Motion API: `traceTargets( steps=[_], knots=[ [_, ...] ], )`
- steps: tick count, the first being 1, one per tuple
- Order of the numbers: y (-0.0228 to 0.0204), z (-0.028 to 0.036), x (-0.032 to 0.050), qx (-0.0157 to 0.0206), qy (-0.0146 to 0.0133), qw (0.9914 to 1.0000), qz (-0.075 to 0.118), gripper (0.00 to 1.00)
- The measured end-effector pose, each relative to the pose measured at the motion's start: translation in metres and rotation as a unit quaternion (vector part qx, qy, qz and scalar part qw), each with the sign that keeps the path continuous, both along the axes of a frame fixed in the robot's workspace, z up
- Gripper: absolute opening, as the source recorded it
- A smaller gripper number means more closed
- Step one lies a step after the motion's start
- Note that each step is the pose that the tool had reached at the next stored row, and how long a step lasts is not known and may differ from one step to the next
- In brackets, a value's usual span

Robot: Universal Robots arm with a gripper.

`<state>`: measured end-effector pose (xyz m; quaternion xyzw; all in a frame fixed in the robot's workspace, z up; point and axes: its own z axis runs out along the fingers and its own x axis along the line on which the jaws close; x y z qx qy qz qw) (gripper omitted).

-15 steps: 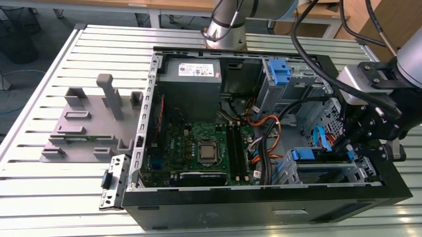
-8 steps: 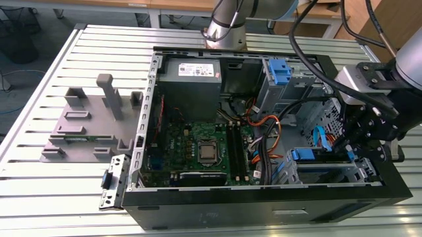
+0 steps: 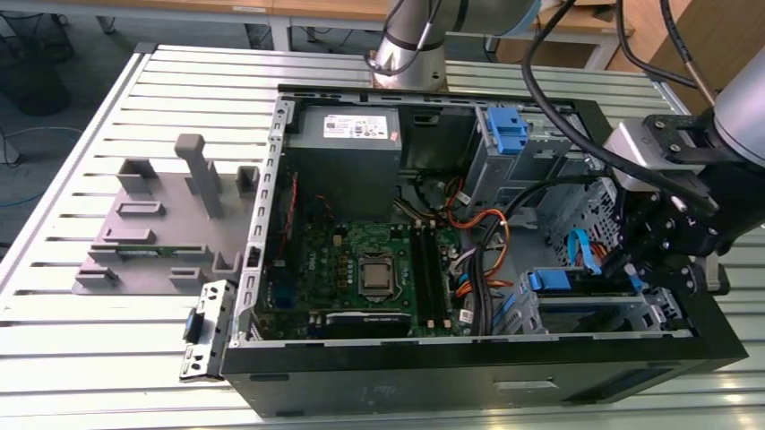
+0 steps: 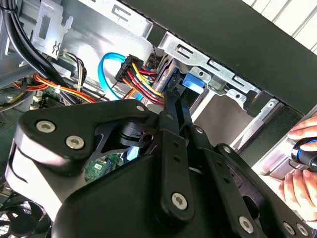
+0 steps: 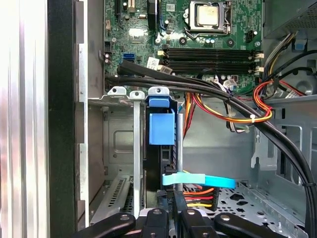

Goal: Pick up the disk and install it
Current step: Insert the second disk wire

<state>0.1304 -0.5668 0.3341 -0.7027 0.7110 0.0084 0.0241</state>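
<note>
The disk (image 5: 161,148) stands on edge inside the metal drive bay (image 5: 115,144) of the open computer case (image 3: 478,367). Its blue plastic rail (image 5: 161,126) faces the camera in the first wrist view. In the exterior view the disk's blue tab (image 3: 553,280) shows in the bay at the case's near corner, on the exterior view's right. My gripper (image 5: 174,191) reaches into that corner (image 3: 640,269). Its two black fingers (image 4: 171,111) lie close together, shut, with the tips at the disk's rear end beside the blue tab (image 4: 193,82). Whether the tips touch the disk is hidden.
A flat blue data cable (image 5: 200,180) and a bundle of red, yellow and black wires (image 4: 141,74) crowd the fingertips. Thick black cables (image 5: 237,106) cross above the bay. A motherboard (image 3: 358,260), a grey box (image 3: 347,143) and a blue latch (image 3: 508,130) fill the case. A person's hand (image 4: 302,153) rests outside it.
</note>
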Motion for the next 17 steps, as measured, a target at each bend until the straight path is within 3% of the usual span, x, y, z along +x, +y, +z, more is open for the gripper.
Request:
traceTargets(
  steps=[17],
  knots=[
    [0.0000, -0.0053, 0.0000, -0.0002, 0.0000, 1.00000, 0.000, 0.17]
  ],
)
